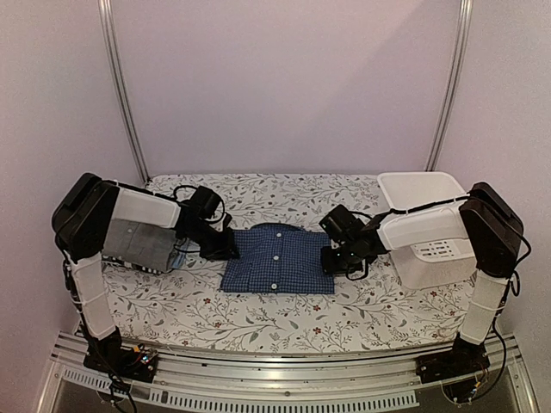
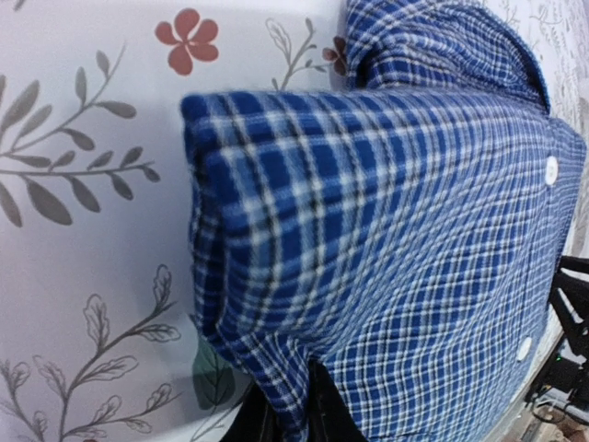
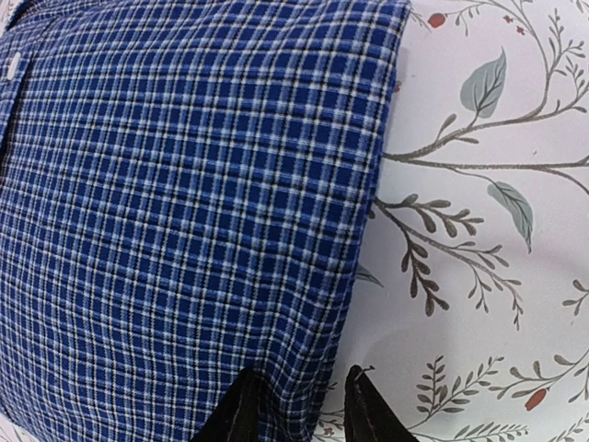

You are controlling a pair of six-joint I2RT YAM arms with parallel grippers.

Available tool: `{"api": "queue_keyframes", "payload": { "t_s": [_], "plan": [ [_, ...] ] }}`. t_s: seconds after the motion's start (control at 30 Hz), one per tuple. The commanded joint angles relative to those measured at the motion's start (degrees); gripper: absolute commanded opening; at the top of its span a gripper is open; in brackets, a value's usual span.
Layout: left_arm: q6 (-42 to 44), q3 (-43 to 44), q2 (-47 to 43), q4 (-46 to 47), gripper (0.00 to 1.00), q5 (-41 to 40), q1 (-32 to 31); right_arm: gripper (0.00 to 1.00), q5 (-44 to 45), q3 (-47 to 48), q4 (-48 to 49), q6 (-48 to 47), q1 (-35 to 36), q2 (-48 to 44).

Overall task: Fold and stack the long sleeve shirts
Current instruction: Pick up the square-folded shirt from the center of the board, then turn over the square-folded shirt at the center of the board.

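Note:
The dark blue check shirt point(image 1: 277, 258) lies folded in a rectangle at the table's middle, collar at the far side and white buttons up. My left gripper point(image 1: 225, 249) is at its left edge, and in the left wrist view point(image 2: 294, 419) it is shut on a raised, bunched fold of the shirt point(image 2: 396, 230). My right gripper point(image 1: 331, 261) is at the shirt's right edge. In the right wrist view point(image 3: 304, 414) its fingers stand apart, straddling the edge of the shirt point(image 3: 184, 203). A folded grey shirt point(image 1: 138, 243) lies at the left, partly under my left arm.
A white plastic basket point(image 1: 426, 224) stands at the back right, under my right arm. The floral tablecloth point(image 1: 284, 314) covers the table. Two metal posts rise at the back wall.

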Motion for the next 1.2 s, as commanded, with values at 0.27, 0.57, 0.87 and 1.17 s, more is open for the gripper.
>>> {"api": "queue_keyframes", "payload": {
  "t_s": [0.27, 0.57, 0.87, 1.17],
  "plan": [
    [4.0, 3.3, -2.5, -13.0, 0.0, -0.8, -0.8, 0.31, -0.1, -0.2, 0.3, 0.5, 0.3, -1.0],
    [12.8, 6.1, -10.6, -24.7, 0.0, -1.8, 2.7, 0.32, -2.2, 4.9, 0.1, 1.6, 3.5, -3.3],
    [14.4, 9.4, -15.5, -30.6, 0.0, -2.1, 4.5, 0.22, -4.2, 12.3, 1.8, 2.2, 5.0, 5.6],
    [14.7, 12.1, -17.0, -32.5, 0.0, -1.6, 4.7, 0.15, -7.7, 15.6, 4.8, 3.7, 5.3, 14.3]
  ]
}}
